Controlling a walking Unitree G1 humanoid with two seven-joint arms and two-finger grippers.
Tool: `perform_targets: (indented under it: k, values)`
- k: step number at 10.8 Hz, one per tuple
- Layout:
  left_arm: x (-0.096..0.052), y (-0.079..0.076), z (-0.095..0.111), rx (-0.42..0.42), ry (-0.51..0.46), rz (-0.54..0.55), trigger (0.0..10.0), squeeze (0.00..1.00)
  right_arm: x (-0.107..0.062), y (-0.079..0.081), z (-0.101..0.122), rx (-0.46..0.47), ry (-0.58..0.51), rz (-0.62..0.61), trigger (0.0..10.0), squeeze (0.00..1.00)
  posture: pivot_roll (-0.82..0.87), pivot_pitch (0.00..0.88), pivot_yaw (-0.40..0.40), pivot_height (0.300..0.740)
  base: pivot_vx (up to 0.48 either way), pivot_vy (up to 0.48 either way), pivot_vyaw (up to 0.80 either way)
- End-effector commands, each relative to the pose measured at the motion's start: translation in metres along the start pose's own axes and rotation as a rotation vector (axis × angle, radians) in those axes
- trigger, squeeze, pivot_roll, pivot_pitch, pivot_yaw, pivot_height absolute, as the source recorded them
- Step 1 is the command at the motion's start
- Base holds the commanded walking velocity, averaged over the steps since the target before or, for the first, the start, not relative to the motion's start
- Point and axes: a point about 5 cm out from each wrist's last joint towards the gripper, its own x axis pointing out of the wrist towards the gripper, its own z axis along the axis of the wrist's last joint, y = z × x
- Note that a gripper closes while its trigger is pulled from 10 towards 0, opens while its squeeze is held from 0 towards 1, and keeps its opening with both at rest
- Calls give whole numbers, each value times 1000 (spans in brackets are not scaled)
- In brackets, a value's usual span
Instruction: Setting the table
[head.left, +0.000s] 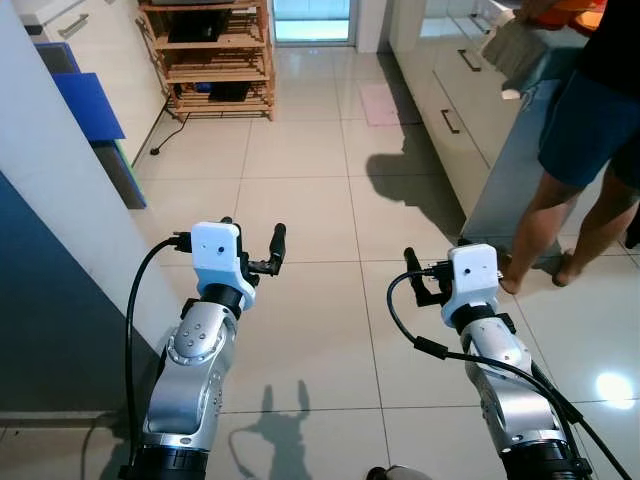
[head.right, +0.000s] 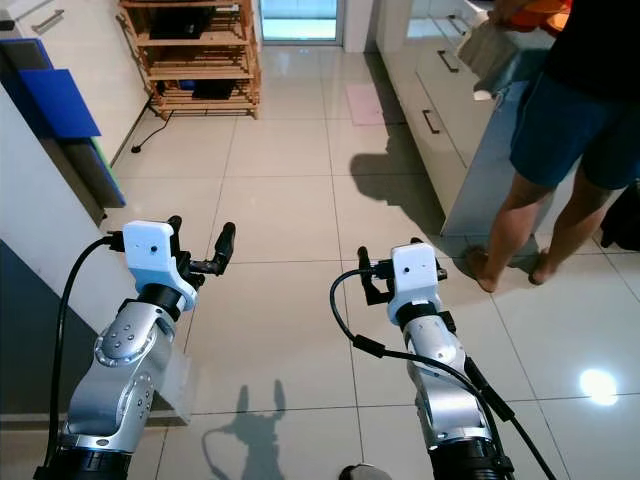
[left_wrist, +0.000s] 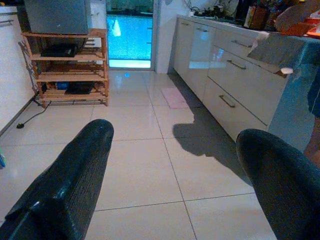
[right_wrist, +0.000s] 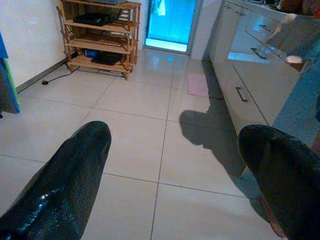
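Both silver arms are reaching forward over the tiled floor (head.left: 300, 330), nothing held. The left tool (head.left: 252, 245) is hovering with its black fingers (left_wrist: 65, 185) spread wide apart, and the right tool (head.left: 435, 270) is doing the same, fingers (right_wrist: 60, 185) parted and holding nothing. Ahead on the right, a person (head.left: 585, 130) is standing at the white worktop (head.left: 450, 110), holding something orange (head.left: 575, 12) with a grey cloth (head.left: 512, 50) hanging beside it. The wrist views are giving a lower look: drawer handles (left_wrist: 227, 101), a pink mat (right_wrist: 198, 84), a wooden shelf rack (right_wrist: 100, 35) and a bright glass door (left_wrist: 129, 37). A blue panel (head.left: 88, 105) is leaning against the left wall.
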Motion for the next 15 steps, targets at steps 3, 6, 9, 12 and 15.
perform_targets:
  k: [3, 6, 9, 12, 15]
  values:
    - [3, 1, -1, 15, 11, -8, 10000, 0, 2, 2, 1, 4, -5, 3, 10000, 0, -47, 0, 14, 740, 0, 0, 0]
    - [4, 2, -1, 25, 14, -5, 10000, 0, 5, 6, 1, 14, -5, 7, 10000, 0, -35, 0, 14, 740, 0, 0, 0]
    - [5, 2, -2, 27, 15, -2, 10000, 0, 8, 6, 4, 13, -13, 12, 10000, 0, -38, 0, 11, 740, 0, 0, 0]
    - [7, 1, -2, 37, 16, -4, 10000, 0, 10, 7, 8, 32, -31, 40, 10000, 0, -39, 0, 13, 740, 0, 0, 0]
    - [6, 0, -2, 50, 19, -16, 10000, 0, 8, 8, 6, 30, -27, 42, 10000, 0, -40, 0, 19, 740, 0, 0, 0]
